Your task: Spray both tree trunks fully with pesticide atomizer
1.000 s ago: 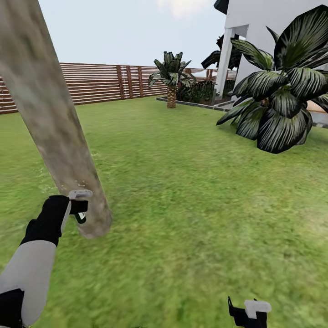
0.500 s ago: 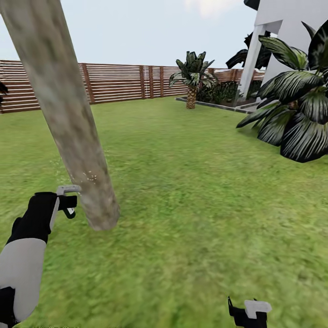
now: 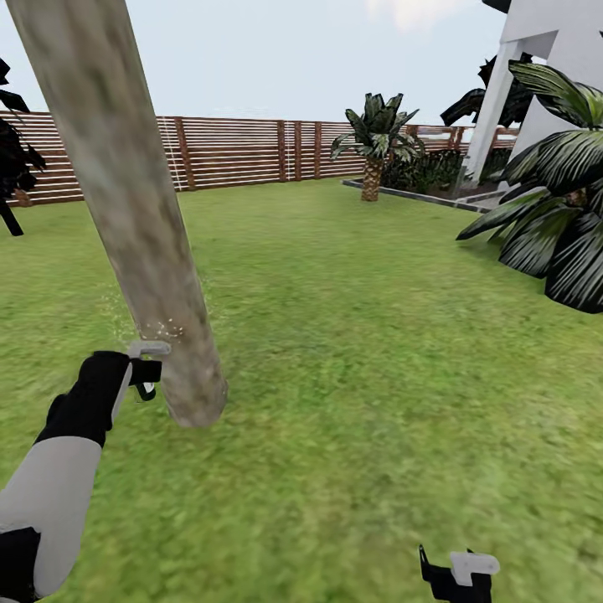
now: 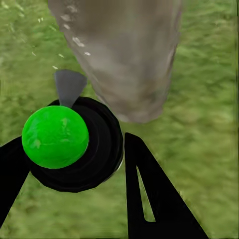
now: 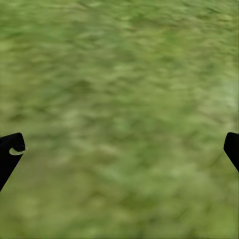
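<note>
Head view: my camera has swung left since the earlier frame, so the fence (image 3: 251, 155) and palm (image 3: 374, 142) sit further right. My left claw (image 3: 144, 368) grips the spray bottle (image 3: 147, 389) just beside the tree trunk (image 3: 134, 218), with pale specks on the bark.

Left wrist view: the bottle's dark body, with a green ball, sits between my fingers (image 4: 149, 199).

Right wrist view: my right claw (image 5: 119, 149) is spread wide over the lawn (image 5: 119, 74).

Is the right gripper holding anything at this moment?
No: in the right wrist view the right gripper has its fingertips spread far apart with just the lawn between them.
</note>
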Tool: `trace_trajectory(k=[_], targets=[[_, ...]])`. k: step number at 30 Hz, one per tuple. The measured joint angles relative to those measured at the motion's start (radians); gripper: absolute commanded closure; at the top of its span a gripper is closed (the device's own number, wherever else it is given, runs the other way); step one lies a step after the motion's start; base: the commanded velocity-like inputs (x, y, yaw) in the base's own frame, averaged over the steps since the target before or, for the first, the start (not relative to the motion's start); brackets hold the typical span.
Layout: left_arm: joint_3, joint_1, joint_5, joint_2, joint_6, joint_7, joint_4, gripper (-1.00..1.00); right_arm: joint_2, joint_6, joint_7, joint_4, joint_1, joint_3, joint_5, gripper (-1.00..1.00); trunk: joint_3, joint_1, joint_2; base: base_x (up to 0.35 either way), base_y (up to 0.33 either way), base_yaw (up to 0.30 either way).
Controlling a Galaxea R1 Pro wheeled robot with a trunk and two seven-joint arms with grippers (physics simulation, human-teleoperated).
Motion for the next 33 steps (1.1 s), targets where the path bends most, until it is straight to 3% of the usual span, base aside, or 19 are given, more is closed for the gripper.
trace_trajectory(k=[5, 8, 11, 16, 17, 21, 23, 25, 26, 28, 31, 33], targets=[[-0.001, 0.020, -0.011, 0.018, -0.007, -0.002, -0.007, 1.00, 0.000, 0.001, 0.000, 0.000, 0.000, 0.000, 0.000, -1.00, 0.000, 0.000, 0.000, 0.129, 0.018, 0.000], [0.006, 0.060, -0.006, 0.018, -0.011, 0.000, -0.002, 1.00, 0.000, 0.000, 0.000, -0.001, 0.000, 0.001, 0.000, -1.00, 0.000, 0.000, 0.000, 0.322, 0.114, 0.000], [0.066, 0.077, -0.003, 0.014, -0.018, -0.003, 0.006, 1.00, 0.000, -0.001, 0.000, -0.001, 0.000, 0.001, 0.000, -1.00, 0.000, 0.000, 0.000, 0.279, 0.133, 0.000], [0.080, 0.194, 0.001, 0.007, -0.175, -0.001, 0.015, 1.00, 0.001, -0.001, 0.000, -0.001, 0.000, 0.001, 0.000, -1.00, 0.000, 0.000, 0.000, 0.042, 0.017, 0.000], [0.079, 0.210, 0.017, -0.002, -0.199, 0.000, 0.048, 1.00, 0.001, -0.001, 0.000, -0.001, 0.000, 0.001, 0.000, -1.00, 0.000, 0.000, 0.000, 0.002, 0.001, 0.000], [0.079, 0.220, 0.026, -0.034, -0.352, 0.002, 0.159, 1.00, 0.001, -0.001, -0.001, 0.000, 0.000, 0.001, 0.000, -1.00, 0.000, 0.000, 0.000, 0.000, 0.000, 0.000], [0.091, 0.221, 0.020, -0.022, -0.366, 0.003, 0.173, 1.00, 0.001, -0.001, 0.000, 0.000, 0.000, 0.001, 0.000, -1.00, 0.000, 0.000, 0.000, 0.000, 0.000, 0.000], [0.145, 0.230, 0.013, 0.006, -0.375, 0.001, 0.178, 1.00, 0.001, -0.001, 0.000, 0.000, 0.000, 0.001, 0.000, -1.00, 0.000, 0.000, 0.000, 0.000, 0.000, 0.000], [0.152, 0.236, 0.021, 0.009, -0.374, 0.000, 0.179, 1.00, 0.001, -0.001, 0.000, 0.000, 0.000, 0.001, 0.000, -1.00, 0.000, 0.000, 0.000, 0.006, 0.000, 0.000], [0.154, 0.242, 0.030, -0.005, -0.376, -0.001, 0.183, 1.00, 0.001, 0.000, 0.000, 0.000, 0.000, 0.001, 0.000, -1.00, 0.000, 0.000, 0.000, 0.197, 0.000, 0.000], [0.149, 0.243, 0.022, -0.053, -0.376, -0.002, 0.195, 1.00, 0.001, 0.000, 0.000, 0.001, 0.000, 0.001, 0.000, -1.00, 0.000, 0.000, 0.000, 0.317, 0.000, 0.000], [0.153, 0.243, 0.017, -0.052, -0.377, -0.002, 0.191, 1.00, 0.001, 0.000, 0.000, 0.000, 0.000, 0.001, 0.000, -1.00, 0.000, 0.000, 0.000, 0.334, 0.000, 0.000]])
